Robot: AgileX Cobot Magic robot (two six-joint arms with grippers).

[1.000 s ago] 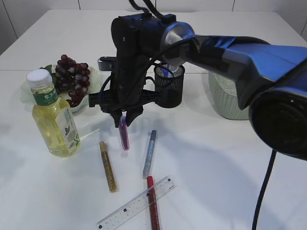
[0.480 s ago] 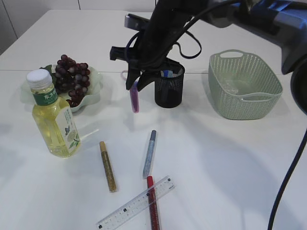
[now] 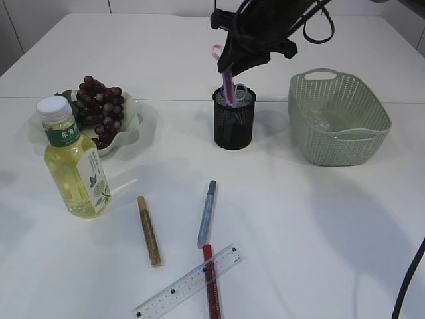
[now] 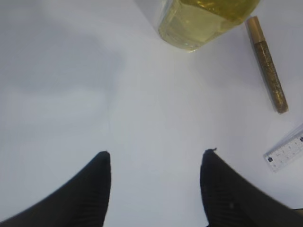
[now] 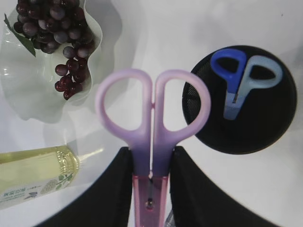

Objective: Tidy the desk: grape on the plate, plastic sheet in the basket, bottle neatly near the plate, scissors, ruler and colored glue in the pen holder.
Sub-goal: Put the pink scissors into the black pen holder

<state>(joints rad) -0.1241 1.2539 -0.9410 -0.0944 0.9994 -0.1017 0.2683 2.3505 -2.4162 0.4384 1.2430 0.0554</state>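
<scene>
The bottle (image 3: 73, 163) carries a green neck label with white Chinese characters — they look like "东方" at the start, but the rest is too small to make out. Its lower label shows only a plant drawing, with no legible words. The ruler (image 3: 189, 282) bears scale marks and tiny numerals along its edge — none can be read in the exterior or left wrist view. Nothing else carries legible text.
</scene>
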